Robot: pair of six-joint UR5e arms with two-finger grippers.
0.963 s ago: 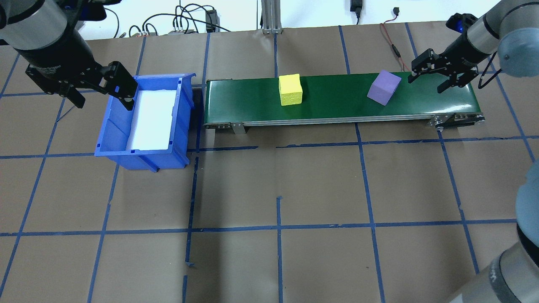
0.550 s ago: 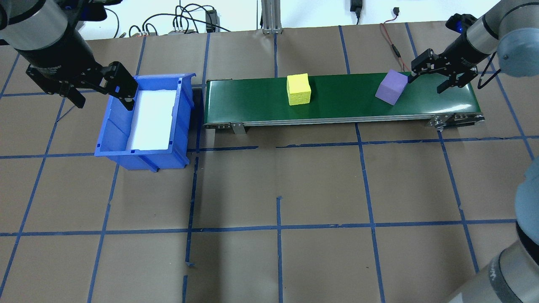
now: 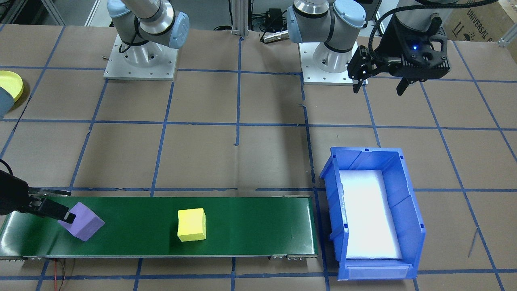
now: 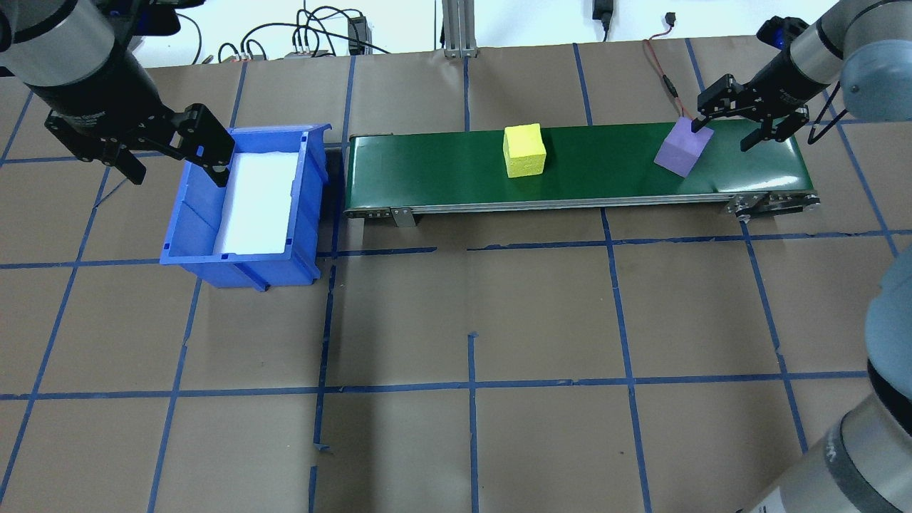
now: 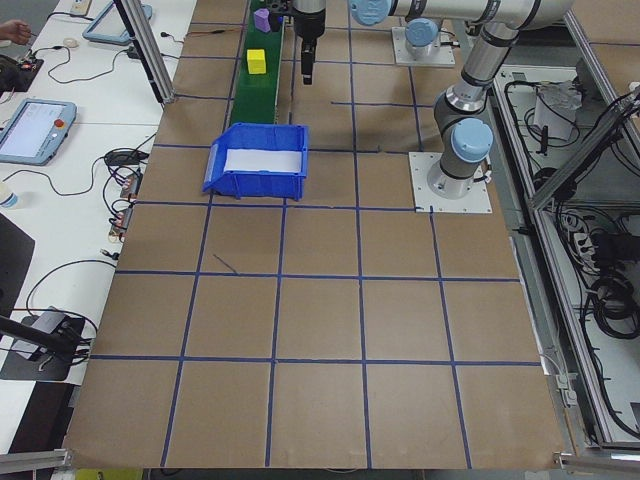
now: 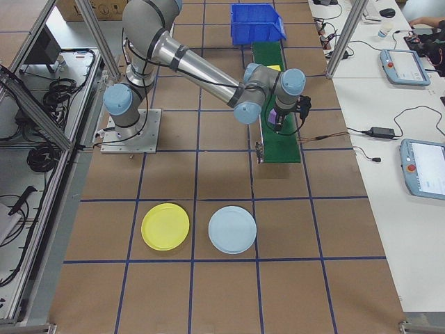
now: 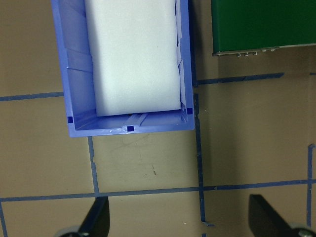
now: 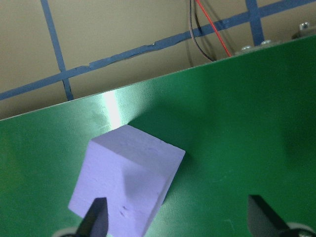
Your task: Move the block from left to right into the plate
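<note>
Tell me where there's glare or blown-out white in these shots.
Right wrist view: a bright glare streak on the green belt behind the purple block. Front-facing, overhead and left wrist views: the white liner in the blue bin is blown out, textureless.

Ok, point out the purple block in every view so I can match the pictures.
Front-facing: purple block, belt's left end.
Overhead, belt's right end.
Exterior left, top, far end.
Exterior right: mostly hidden behind the right arm.
Left wrist: not in view.
Right wrist, lower left.
Shared landmark: green conveyor belt.
</note>
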